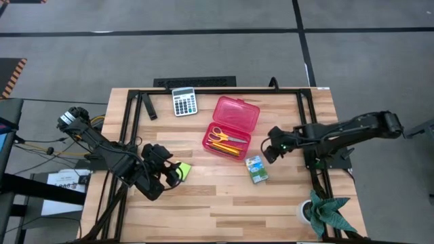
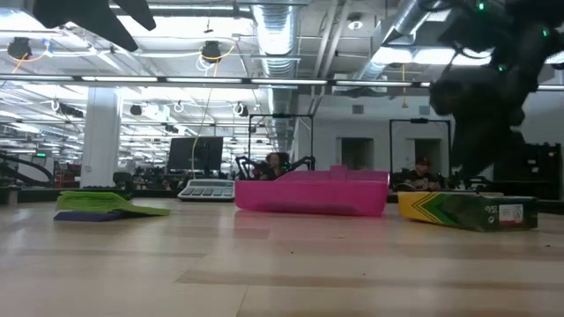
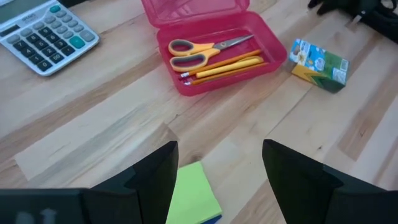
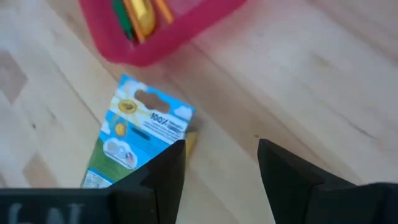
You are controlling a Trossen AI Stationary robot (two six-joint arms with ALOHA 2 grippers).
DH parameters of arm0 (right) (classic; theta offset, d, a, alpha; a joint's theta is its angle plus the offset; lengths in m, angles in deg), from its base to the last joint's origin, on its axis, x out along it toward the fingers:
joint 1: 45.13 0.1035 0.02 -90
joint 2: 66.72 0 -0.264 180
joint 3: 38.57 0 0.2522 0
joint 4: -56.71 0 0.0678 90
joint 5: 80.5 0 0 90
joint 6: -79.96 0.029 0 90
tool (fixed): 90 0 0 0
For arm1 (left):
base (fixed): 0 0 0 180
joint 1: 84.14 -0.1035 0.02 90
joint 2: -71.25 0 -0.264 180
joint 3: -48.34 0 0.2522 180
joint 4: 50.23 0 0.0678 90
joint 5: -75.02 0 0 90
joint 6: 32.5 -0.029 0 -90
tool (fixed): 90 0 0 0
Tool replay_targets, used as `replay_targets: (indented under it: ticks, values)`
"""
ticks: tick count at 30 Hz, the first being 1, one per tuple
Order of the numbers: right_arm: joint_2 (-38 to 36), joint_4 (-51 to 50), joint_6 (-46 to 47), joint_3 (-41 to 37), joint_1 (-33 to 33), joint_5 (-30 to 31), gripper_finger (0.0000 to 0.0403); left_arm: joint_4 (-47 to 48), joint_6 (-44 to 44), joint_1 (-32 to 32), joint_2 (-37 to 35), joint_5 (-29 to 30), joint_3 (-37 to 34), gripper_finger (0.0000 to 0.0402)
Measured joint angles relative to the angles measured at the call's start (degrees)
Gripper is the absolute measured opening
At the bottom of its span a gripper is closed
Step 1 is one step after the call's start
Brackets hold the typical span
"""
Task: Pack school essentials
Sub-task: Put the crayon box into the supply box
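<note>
The lime-green sticky-note pad lies flat on the table near the left edge. My left gripper hovers open above it, and in the left wrist view the pad shows between the two fingers. The red translucent case stands open, holding the yellow-handled scissors, the orange and yellow pencils and a dark green pen. The green-blue carton lies on its side, to the near right of the case. My right gripper hangs open above the table just beyond the carton.
The grey-white calculator sits near the far edge, left of the case. A small potted plant stands at the near right corner. Dark frame rails run along the table's sides. Bare wood lies between the pad and the carton.
</note>
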Motion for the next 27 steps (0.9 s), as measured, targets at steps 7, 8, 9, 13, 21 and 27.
replay_targets:
  ticks: [7, 8, 9, 13, 21, 27]
  values:
    - [2.3, 17.3, -1.7, -8.2, -2.7, -4.6, 0.0209, -0.2, 2.8, 0.0, 0.0, 0.1, 0.0, 0.0229]
    - [2.8, 18.4, -1.7, -9.0, -3.1, -5.0, 0.0209, -0.2, 3.1, 0.0, 0.0, 0.2, 0.0, 0.0228]
    - [3.4, 19.0, -1.7, -9.6, -3.4, -5.3, 0.0209, -0.2, 3.3, 0.0, 0.0, 0.2, 0.0, 0.0229]
    - [5.3, 24.5, -3.5, -10.8, -4.0, -6.1, 0.0209, -0.2, 3.8, 0.0, 0.0, 0.3, 0.0, 0.0228]
    - [10.2, 31.1, -4.7, -11.0, -4.0, -7.4, 0.0209, -0.3, 4.8, 0.0, 0.0, 0.3, 0.0, 0.0228]
    - [15.2, 36.8, -6.0, -11.1, -3.4, -10.1, 0.0208, -0.4, 4.8, 0.0, 0.0, 0.2, 0.0, 0.0229]
